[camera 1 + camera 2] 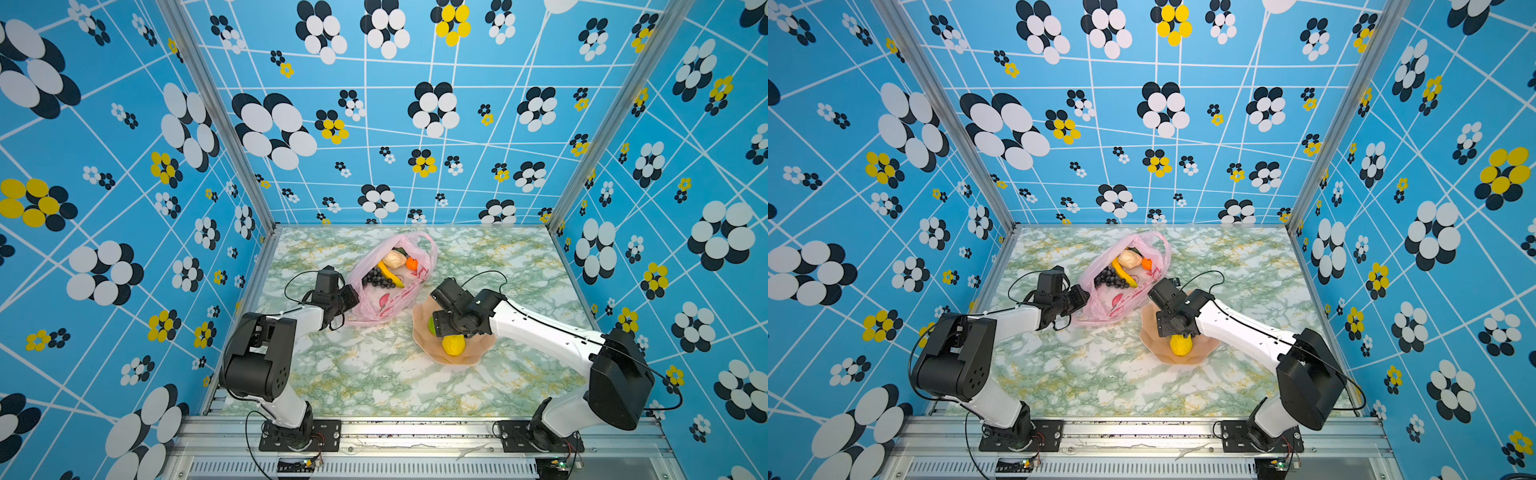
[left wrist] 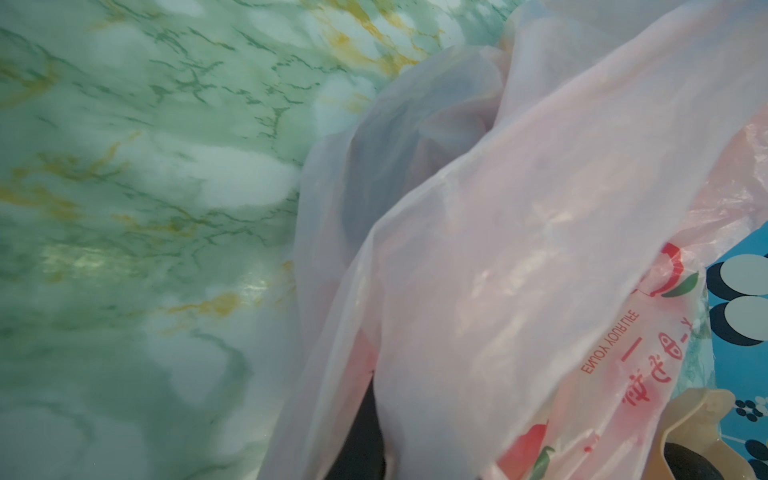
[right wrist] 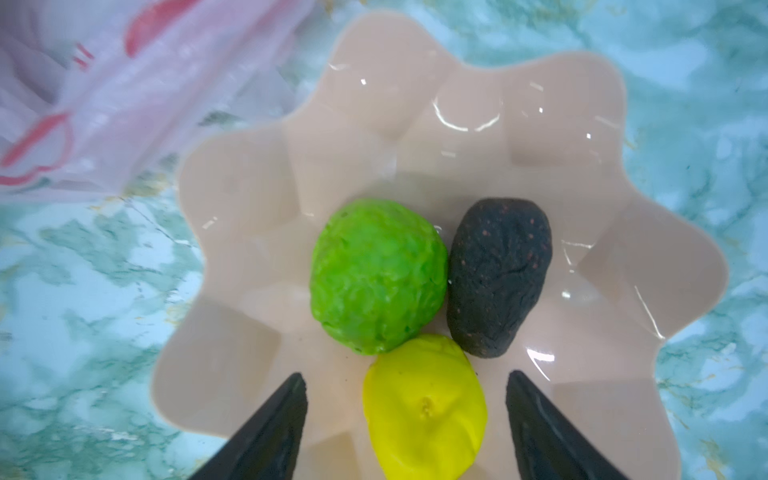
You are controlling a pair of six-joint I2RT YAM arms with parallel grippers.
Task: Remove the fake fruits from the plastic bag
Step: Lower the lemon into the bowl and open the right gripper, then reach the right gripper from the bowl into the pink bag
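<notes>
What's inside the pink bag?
In the bag, grapes, a banana, a beige fruit and a small orange fruit show through its open mouth. Something dark green peeks from behind the beige fruit. Anything beneath them is covered.

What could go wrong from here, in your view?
1. The right gripper hangs open around the yellow fruit in the dish; rising off-line could knock it against the green fruit and dark fruit.
2. The left gripper pinches only a thin edge of the plastic bag; a slip may drop film over the grape bunch and banana.
</notes>
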